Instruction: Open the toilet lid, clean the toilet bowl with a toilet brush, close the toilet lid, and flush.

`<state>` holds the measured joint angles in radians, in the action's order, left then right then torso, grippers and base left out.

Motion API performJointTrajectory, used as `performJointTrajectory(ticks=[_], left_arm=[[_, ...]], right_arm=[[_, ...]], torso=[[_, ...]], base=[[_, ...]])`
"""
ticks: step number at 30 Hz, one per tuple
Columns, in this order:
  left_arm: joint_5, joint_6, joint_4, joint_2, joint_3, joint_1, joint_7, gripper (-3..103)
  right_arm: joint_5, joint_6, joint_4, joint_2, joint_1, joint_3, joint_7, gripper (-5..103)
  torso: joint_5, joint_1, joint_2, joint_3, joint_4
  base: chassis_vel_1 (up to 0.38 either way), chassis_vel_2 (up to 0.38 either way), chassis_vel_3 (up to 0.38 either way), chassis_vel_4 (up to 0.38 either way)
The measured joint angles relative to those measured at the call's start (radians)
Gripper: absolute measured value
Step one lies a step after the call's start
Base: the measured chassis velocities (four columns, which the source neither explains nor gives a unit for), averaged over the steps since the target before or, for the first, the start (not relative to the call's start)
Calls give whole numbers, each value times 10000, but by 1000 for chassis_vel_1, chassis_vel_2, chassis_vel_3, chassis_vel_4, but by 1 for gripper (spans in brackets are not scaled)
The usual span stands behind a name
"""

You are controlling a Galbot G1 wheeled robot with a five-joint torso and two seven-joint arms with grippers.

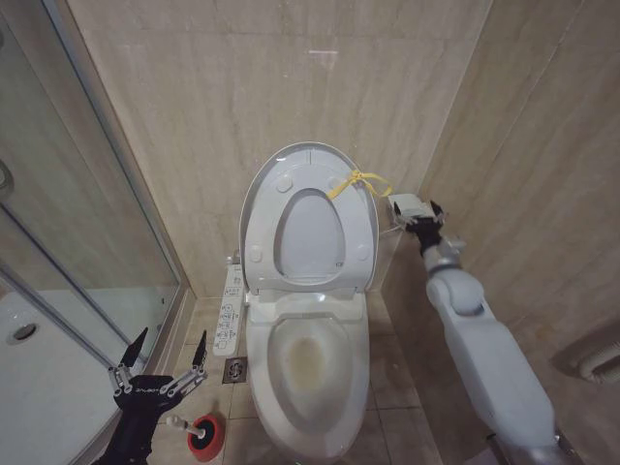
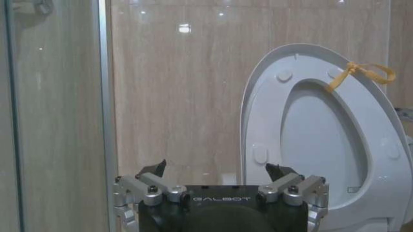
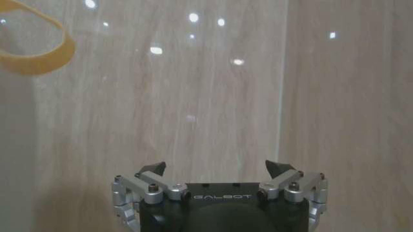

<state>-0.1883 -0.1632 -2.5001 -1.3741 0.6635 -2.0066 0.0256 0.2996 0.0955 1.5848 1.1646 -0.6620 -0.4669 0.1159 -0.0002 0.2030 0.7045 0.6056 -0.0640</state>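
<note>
The toilet lid [image 1: 308,152] stands raised against the back wall with the seat ring [image 1: 260,242] up in front of it, and a yellow strap [image 1: 356,182] hangs at its top edge. The toilet bowl [image 1: 308,363] lies uncovered below. The toilet brush [image 1: 177,422] shows as a short white handle sticking out of a red holder cup [image 1: 205,433] on the floor. My left gripper [image 1: 165,351] is held open, pointing forward, well above the brush. My right gripper [image 1: 423,215] is open beside the lid's right edge, near the wall. The left wrist view faces the lid [image 2: 322,140] and strap [image 2: 361,72].
A control panel [image 1: 231,310] sits on the toilet's left side, with a floor drain [image 1: 235,369] beside it. A glass shower door [image 1: 87,223] and white shower tray [image 1: 39,387] close off the left. Tiled walls hem in the back and right. A white box [image 1: 407,204] hangs by the right gripper.
</note>
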Motion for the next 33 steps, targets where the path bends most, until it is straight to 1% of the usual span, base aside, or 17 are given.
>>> performJointTrajectory(ticks=[4,5,7,10,15,17,18,19,20,21,22,25,26,27,29,30,33], left_arm=[[0,0,0,0,0,0,0,100],[0,0,0,0,0,0,0,100],[0,0,0,0,0,0,0,100],[0,0,0,-1,0,0,0,100],[0,0,0,-1,0,0,0,100],[0,0,0,0,1,-1,0,100],[0,0,0,0,1,-1,0,100],[0,0,0,-1,0,0,1,100],[0,0,0,0,0,0,1,100],[0,0,0,0,0,0,1,100],[0,0,0,-1,1,0,1,100],[0,0,0,0,1,0,0,100],[0,0,0,0,1,0,0,100],[0,0,0,0,0,0,1,100],[0,0,0,0,0,0,0,100],[0,0,0,0,0,0,0,100],[0,0,0,0,0,0,0,100]], right_arm=[[-380,-136,-717,238,789,565,189,100],[-380,-136,-717,238,789,565,189,100],[-718,-289,-1214,505,1248,917,350,100],[-835,-433,-1556,581,1544,1197,410,100],[-755,-436,-1834,546,1931,1412,407,100],[-324,-125,-1630,395,1942,1545,415,100],[-324,-125,-1630,395,1942,1545,415,100],[-95,42,-1412,266,1876,1604,408,100],[238,300,-1127,100,1767,1675,410,100],[238,300,-1127,100,1767,1675,410,100],[772,827,-690,-101,1631,1769,437,100],[1754,1700,195,-460,1394,1920,547,100],[1754,1700,195,-460,1394,1920,547,100],[2003,1917,438,-515,1326,1945,592,100],[2366,2179,739,-561,1205,1964,666,100],[2366,2179,739,-561,1205,1964,666,100],[2942,2535,1313,-732,825,1798,774,100]], torso=[[2,0,0,0,1],[2,0,0,0,1],[0,0,0,0,2],[1,0,0,0,2],[1,0,0,-1,-3],[3,0,0,0,-2],[3,0,0,0,-2],[1,0,0,-1,1],[1,0,0,-1,-3],[1,0,0,-1,-3],[2,0,0,0,-2],[1,-1,0,-2,-5],[1,-1,0,-2,-5],[3,-1,0,-2,-7],[2,-1,0,-2,1],[2,-1,0,-2,1],[2,-1,0,-2,0]], base=[[0,0,0,0],[0,0,0,0],[0,0,0,0],[0,0,0,0],[0,0,0,0],[0,0,0,0],[0,0,0,0],[0,0,0,0],[0,0,0,0],[0,0,0,0],[0,0,0,0],[0,0,0,0],[0,0,0,0],[0,0,0,0],[0,0,0,0],[0,0,0,0],[0,0,0,0]])
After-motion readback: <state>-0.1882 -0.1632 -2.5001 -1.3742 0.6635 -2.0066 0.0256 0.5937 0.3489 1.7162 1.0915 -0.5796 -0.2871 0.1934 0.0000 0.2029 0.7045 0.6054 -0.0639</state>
